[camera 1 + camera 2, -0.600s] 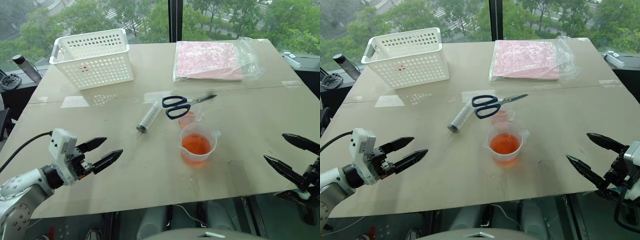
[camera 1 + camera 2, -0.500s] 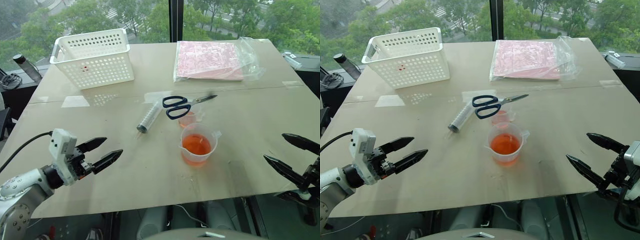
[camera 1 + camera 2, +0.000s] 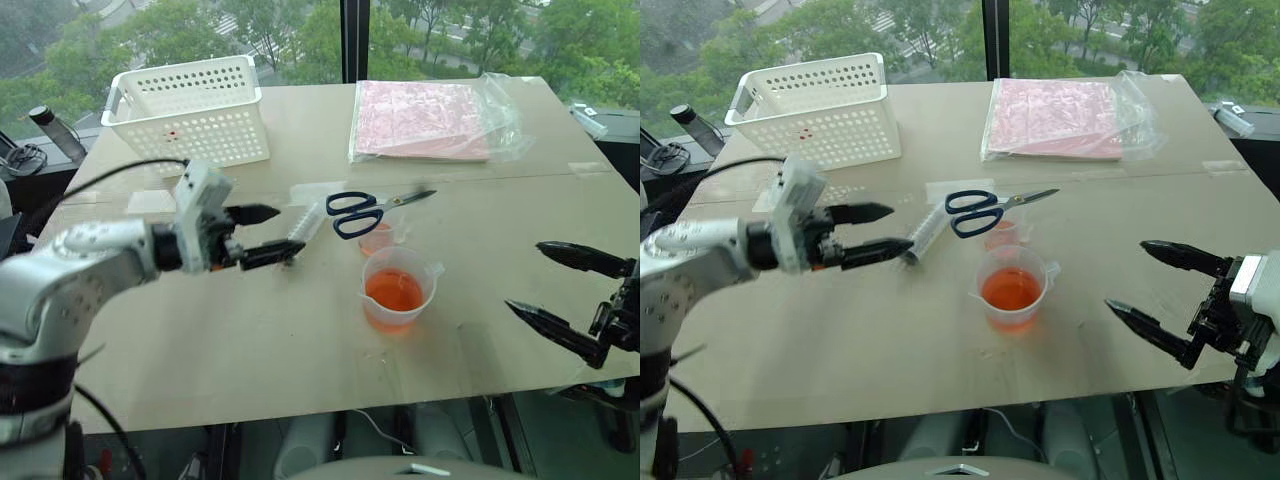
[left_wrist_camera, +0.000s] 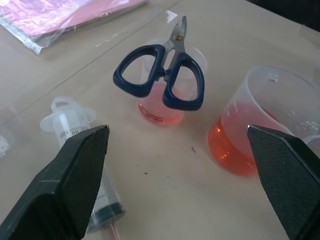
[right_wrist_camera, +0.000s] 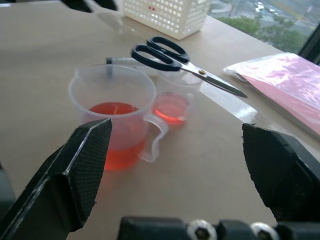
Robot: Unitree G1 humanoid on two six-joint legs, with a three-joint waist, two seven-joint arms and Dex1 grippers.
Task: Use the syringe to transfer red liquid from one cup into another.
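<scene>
Two open claws, syringe lying untouched between basket and cups

Left gripper [image 3: 883, 232] hangs above the table [image 3: 890, 340] with its two black fingers spread apart and nothing between them. Its tips are well above the tabletop, though the eye views show them near the lower end of the syringe [image 3: 923, 232], which lies flat on the tabletop. In the left wrist view the barrel shows just beside one finger. The syringe's long axis runs diagonally: the narrow tip points toward the near left, while the plunger end points away toward the far right, at the scissors [image 3: 985, 208]. These scissors rest across the rim of the smaller cup [image 3: 1000, 235], which holds a little red liquid [image 5: 170, 110]. Just nearer stands the spouted beaker [image 3: 1012, 290], part filled with the same liquid, well apart from the left claw and between the two arms. Right gripper [image 3: 1137, 285] hovers at the table's near right edge, fingers wide apart and empty, pointing toward the beaker.
</scene>
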